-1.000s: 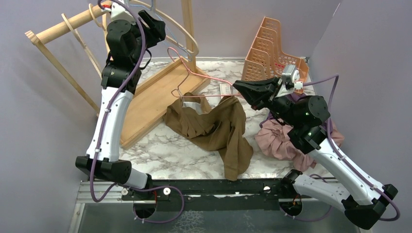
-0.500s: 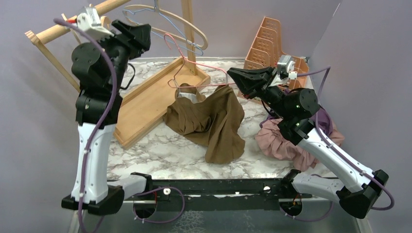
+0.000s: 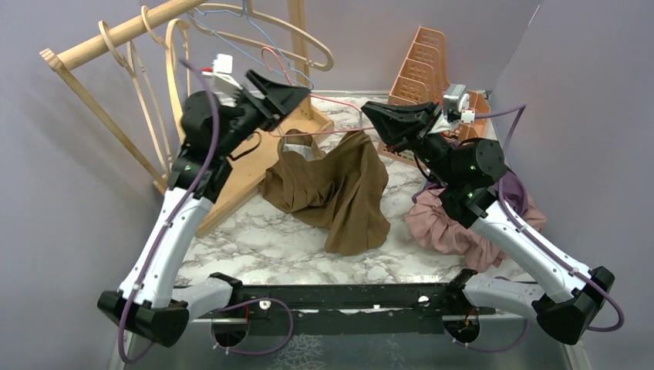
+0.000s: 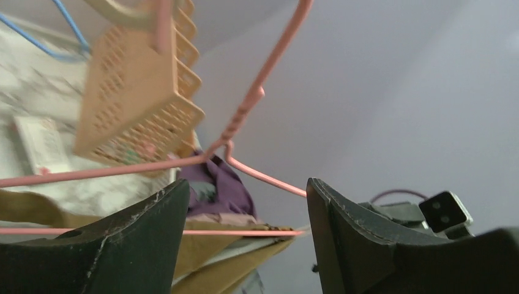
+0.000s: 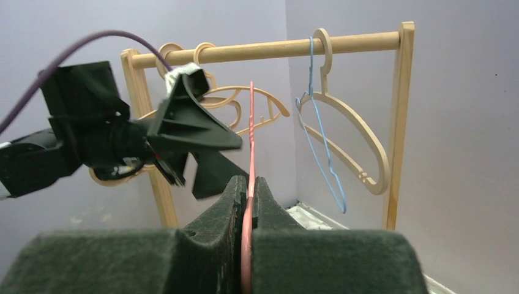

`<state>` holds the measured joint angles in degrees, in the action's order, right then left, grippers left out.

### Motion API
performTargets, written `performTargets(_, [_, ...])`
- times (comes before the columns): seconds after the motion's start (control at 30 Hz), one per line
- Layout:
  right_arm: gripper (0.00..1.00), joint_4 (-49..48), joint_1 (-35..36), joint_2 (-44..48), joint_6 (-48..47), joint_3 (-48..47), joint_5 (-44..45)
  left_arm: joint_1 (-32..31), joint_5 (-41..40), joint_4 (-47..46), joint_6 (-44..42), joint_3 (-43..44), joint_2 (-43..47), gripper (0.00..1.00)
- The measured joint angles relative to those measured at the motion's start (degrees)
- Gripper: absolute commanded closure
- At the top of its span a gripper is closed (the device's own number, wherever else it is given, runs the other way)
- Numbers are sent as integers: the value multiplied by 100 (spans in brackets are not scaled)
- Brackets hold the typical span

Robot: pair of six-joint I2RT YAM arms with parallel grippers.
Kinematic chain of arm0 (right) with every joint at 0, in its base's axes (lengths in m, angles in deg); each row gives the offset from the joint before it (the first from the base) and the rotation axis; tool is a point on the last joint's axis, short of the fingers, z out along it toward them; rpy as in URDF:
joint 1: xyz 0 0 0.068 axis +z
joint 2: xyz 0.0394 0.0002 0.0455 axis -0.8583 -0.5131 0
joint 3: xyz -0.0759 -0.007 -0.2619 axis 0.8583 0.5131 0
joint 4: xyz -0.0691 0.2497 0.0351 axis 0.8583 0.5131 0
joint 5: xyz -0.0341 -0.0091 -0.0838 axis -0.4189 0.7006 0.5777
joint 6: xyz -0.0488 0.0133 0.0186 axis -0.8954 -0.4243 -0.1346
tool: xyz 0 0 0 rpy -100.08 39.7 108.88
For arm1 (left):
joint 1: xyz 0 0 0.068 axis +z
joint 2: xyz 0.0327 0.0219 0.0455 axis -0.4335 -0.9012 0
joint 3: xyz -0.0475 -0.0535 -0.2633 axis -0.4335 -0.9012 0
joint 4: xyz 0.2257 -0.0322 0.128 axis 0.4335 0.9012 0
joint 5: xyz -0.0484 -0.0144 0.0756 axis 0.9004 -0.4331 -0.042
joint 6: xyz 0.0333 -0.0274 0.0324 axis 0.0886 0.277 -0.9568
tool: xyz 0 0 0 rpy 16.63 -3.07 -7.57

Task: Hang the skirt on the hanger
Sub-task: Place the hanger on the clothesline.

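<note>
- Top external view: the right gripper [image 3: 375,117] has its fingers pressed together on one end of the pink hanger [image 3: 328,132] and holds it above the table [image 3: 254,239].
- The right wrist view agrees: the pink wire rises from between the two closed fingers.
- The left gripper [image 4: 245,236] has its fingers apart and holds nothing. The twisted neck of the hanger is just above the gap and touches neither finger, as far as I can see.
- The brown skirt [image 3: 335,189] hangs from the lower bar of the hanger, and its lower part lies in folds on the table.
- In my judgement the skirt is mostly on the hanger already. I cannot tell if the bar passes properly through the waist.
- What is left, I think: the left gripper takes the neck, and the skirt is lifted free of the table, perhaps toward the wooden rack [image 3: 131,31].
</note>
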<state>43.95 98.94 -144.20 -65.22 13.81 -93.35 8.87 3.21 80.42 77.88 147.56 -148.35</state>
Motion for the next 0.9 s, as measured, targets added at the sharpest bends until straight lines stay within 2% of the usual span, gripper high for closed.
performTargets(0.17, [99,-13,4,-2,39,0,2,-1093,-284,-444,402,-39,-586,28])
performTargets(0.37, [99,-39,22,9,39,0,-15,-1403,-1001,-1027,636,-92,-671,43])
performTargets(0.4, [99,-42,22,11,39,0,-28,-1408,-1095,-1123,669,-94,-671,48])
performTargets(0.6, [99,-4,20,107,4,7,-254,-1440,-1453,-1451,1058,-127,-680,99])
performTargets(0.7, [99,122,-4,114,4,7,-361,-1451,-1626,-1718,1340,-125,-584,100])
performTargets(0.73, [97,168,-4,109,9,7,-433,-1453,-1685,-1764,1353,-125,-560,100])
performTargets(0.83, [75,203,-2,92,52,2,-680,-1480,-1768,-1703,1259,-118,-350,100])
performTargets(0.9, [66,269,-2,46,92,-33,-837,-1482,-1814,-1488,1097,35,-321,100])
